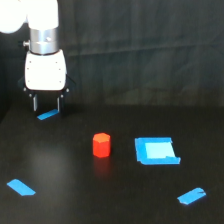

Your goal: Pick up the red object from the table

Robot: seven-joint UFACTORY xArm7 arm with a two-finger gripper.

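The red object (101, 145) is a small red-orange hexagonal block standing upright on the black table (75, 200), near the middle of the exterior view. My gripper (46, 106) hangs from the white arm at the far upper left, well away from the block and above the table's back edge. Its two thin dark fingers (35, 103) point down with a gap between them and nothing held, so it is open.
A blue square patch (156, 150) lies just to the right of the block. Blue tape strips lie under the gripper (48, 115), at the near left (21, 187) and at the near right (191, 196). A dark curtain backs the scene.
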